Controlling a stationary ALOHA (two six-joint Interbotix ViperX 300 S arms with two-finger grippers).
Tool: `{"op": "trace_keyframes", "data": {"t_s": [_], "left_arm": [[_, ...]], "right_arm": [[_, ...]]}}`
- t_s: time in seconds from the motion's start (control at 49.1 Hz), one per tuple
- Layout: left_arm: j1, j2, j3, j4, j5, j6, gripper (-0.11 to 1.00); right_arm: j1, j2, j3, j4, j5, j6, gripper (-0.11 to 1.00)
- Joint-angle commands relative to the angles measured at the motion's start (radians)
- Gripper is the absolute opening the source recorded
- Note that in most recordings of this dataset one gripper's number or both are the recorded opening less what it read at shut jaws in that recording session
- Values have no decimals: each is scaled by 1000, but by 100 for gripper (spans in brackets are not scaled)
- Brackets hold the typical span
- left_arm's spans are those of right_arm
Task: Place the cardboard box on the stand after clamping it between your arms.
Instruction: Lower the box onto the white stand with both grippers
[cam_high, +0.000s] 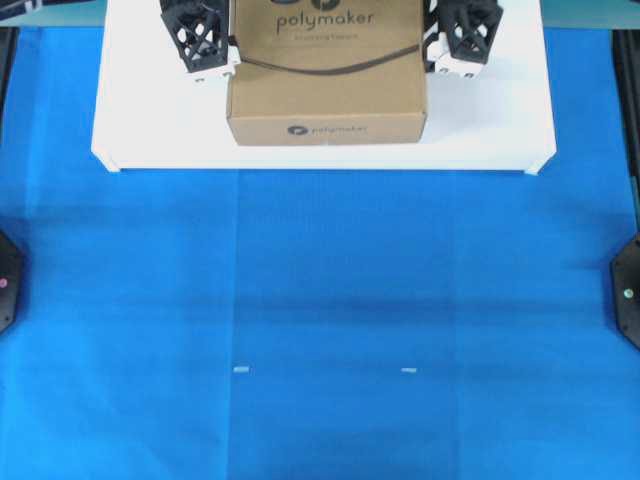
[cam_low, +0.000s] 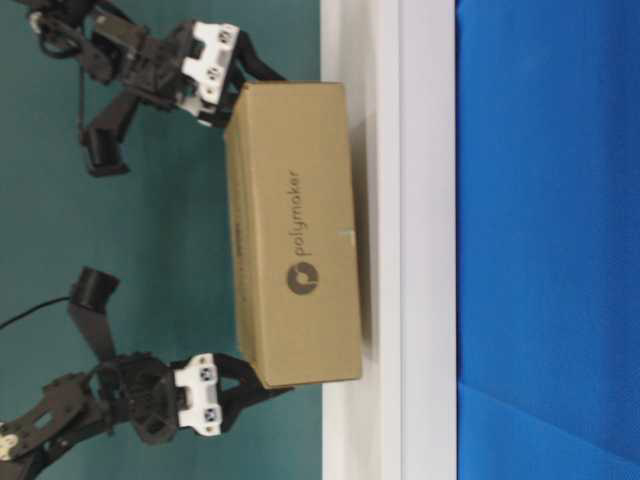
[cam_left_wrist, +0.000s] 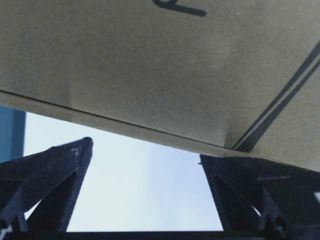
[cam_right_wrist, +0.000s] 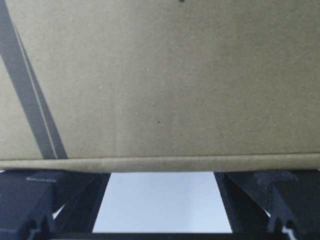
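Two grippers flank the box (cam_high: 328, 70), which is held just above the stand (cam_high: 150, 130): the left gripper (cam_high: 205, 45) against its left side, the right gripper (cam_high: 460, 45) against its right, both equally near. Both jaws are spread wide; the box lies squeezed between them, so release likely means drawing outward.

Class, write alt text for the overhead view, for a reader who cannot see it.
A brown cardboard box printed "polymaker" is held just above a white stand at the top of a blue table. The left pincer and the right pincer, both open, flank its sides.
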Motion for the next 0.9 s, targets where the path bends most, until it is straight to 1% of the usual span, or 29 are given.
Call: {"op": "trace_keyframes", "data": {"t_s": [0.0, 0.183, 0.326, 0.469, 0.53, 0.713, 0.815, 0.876], "left_arm": [[-44, 11, -146, -28, -127, -38, 86], [-37, 26, -126, -28, -123, -34, 86], [-23, 17, -81, -28, -118, -34, 86], [-12, -3, -37, -28, -121, -31, 86], [-2, -9, -23, -28, -121, -20, 86], [9, -21, 2, -26, -115, -8, 86], [18, -35, 20, -28, -115, 12, 86], [25, -41, 32, -28, -110, 26, 86]], "right_arm": [[67, -2, -117, 183, -41, -18, 99], [49, 43, -117, 173, -31, -75, 99], [20, 41, -97, 167, -20, -81, 99], [3, 25, -55, 163, -3, -97, 99], [-6, 17, -41, 153, 9, -101, 99], [-34, -9, -3, 153, 5, -101, 99], [-41, -25, 9, 153, 8, -103, 99], [-41, -32, 18, 143, 9, -110, 99]]}}
